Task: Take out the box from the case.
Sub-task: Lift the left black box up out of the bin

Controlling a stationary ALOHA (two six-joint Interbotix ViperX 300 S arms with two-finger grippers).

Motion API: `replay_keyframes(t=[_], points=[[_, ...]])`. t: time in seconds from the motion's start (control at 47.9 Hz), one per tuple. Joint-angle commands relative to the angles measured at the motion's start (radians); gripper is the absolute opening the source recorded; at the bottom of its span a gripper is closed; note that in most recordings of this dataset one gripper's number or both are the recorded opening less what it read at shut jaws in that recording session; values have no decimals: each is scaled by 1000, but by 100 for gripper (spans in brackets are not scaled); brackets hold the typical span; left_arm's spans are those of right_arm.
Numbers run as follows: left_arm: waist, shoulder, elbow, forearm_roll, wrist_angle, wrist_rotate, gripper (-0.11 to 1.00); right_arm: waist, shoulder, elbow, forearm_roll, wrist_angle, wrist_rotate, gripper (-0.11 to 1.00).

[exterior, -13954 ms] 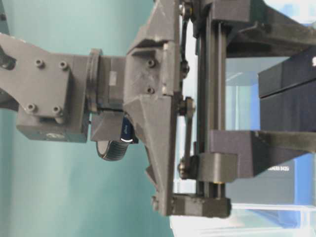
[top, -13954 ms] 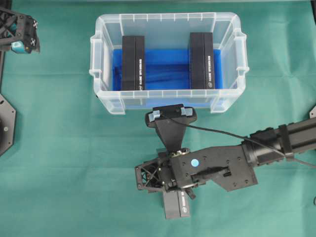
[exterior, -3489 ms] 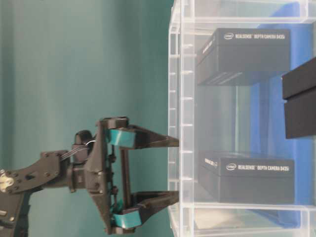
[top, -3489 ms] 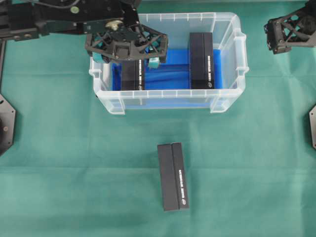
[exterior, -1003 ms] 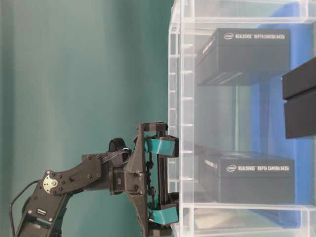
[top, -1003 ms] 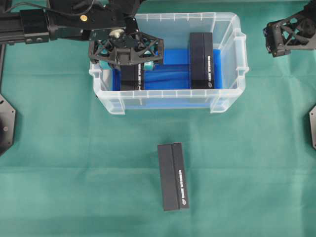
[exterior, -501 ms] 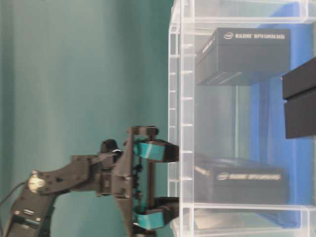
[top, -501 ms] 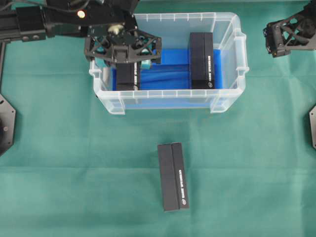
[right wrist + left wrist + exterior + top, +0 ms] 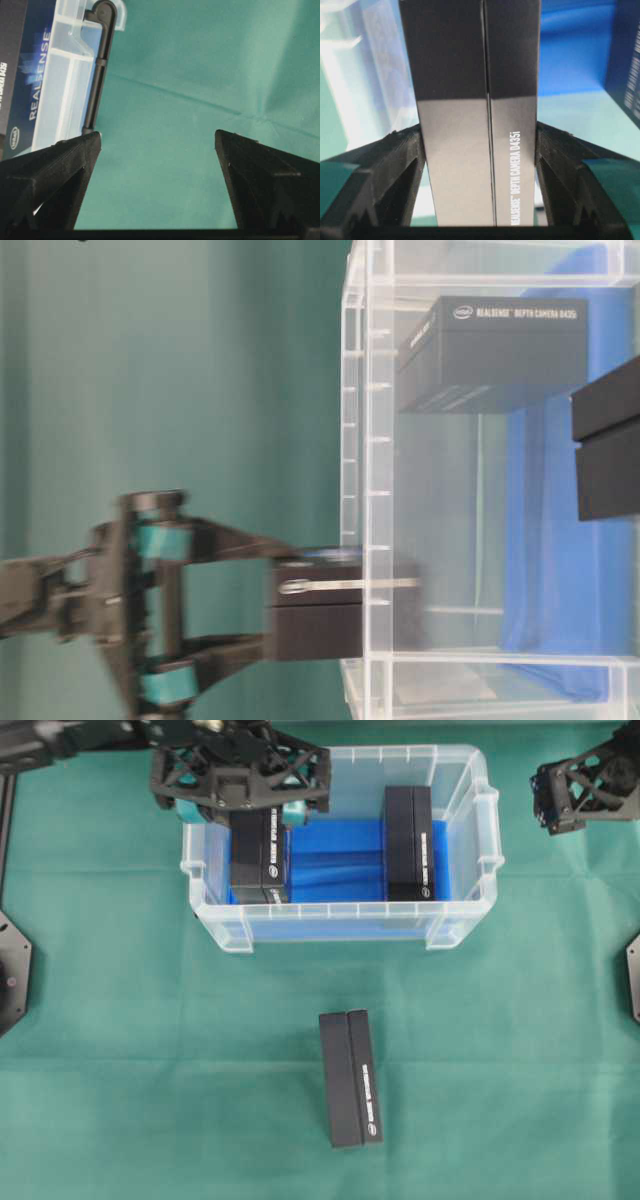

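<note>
Two fingers of the left gripper (image 9: 479, 150) clamp a black box (image 9: 259, 855) by its long sides; wrist view shows both fingers flush on the box, "DEPTH CAMERA D435i" printed down the right half. Table-level view: held box (image 9: 318, 609) is part way through the case's open top, its outer end outside the rim, the other end inside the case (image 9: 365, 440); that frame is motion-blurred around the gripper. Overhead, the left gripper (image 9: 241, 780) sits over the case's far-left corner, box running toward the near wall. Case (image 9: 340, 916) is clear plastic with a blue sheet (image 9: 335, 855) on the bottom. Second black box (image 9: 408, 842) lies in the right half of the case, on the sheet. Third black box (image 9: 351, 1077) lies on the green cloth (image 9: 150, 1070) in front of the case, well apart from it. Right gripper (image 9: 157, 145) is spread wide with nothing between its fingers, parked off the case's right end over the cloth.
</note>
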Motion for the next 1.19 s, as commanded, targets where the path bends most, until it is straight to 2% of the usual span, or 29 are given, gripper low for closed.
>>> replay_keyframes(t=[0.0, 0.23, 0.397, 1.17], points=[[0, -63, -63, 3, 40, 0, 61, 2, -11, -11, 0, -8, 2, 93], [0, -80, -163, 6, 156, 0, 61, 2, -11, -9, 2, -6, 0, 93], [0, -80, -209, 8, 190, 0, 61, 5, -11, -11, 2, -8, 2, 93], [-5, -83, -204, 12, 192, 0, 61, 12, -11, -11, 2, -8, 5, 93]])
